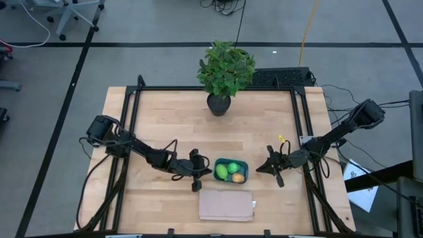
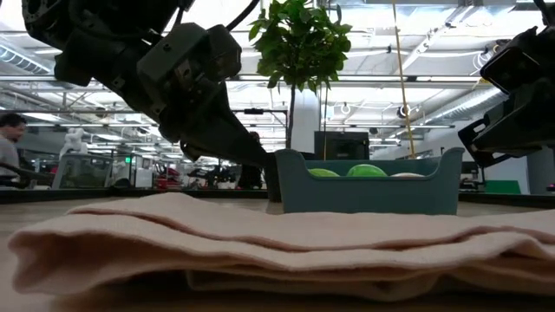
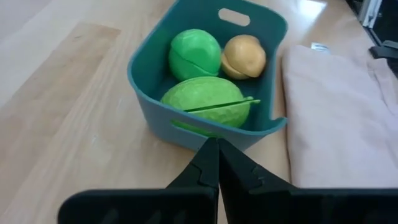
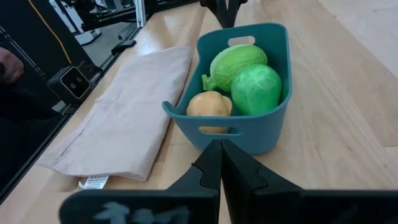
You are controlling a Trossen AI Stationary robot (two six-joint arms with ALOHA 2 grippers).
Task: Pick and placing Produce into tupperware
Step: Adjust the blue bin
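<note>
Inside the teal tupperware [image 1: 231,170] on the surface [image 1: 165,125]: all three produce pieces [image 3: 205,74], barely peeking over the rim in the low view. Beside either short end, left gripper [image 3: 214,163] and right gripper [image 4: 217,160], fingers pressed closed, empty. Alongside, folded cloth [image 1: 226,205].

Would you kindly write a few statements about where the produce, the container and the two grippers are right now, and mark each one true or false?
1. All three pieces of produce lie inside the teal tupperware. True: the yellow-green oblong fruit, the bright green ball and the tan-orange egg-like piece are in it.
2. The left gripper holds the green ball. False: it is shut on nothing, just outside the container.
3. The folded beige cloth lies under the tupperware. False: it lies beside it.
4. The right gripper is shut and empty. True.
5. The potted plant stands between the two grippers. False: it stands at the table's far edge.
</note>
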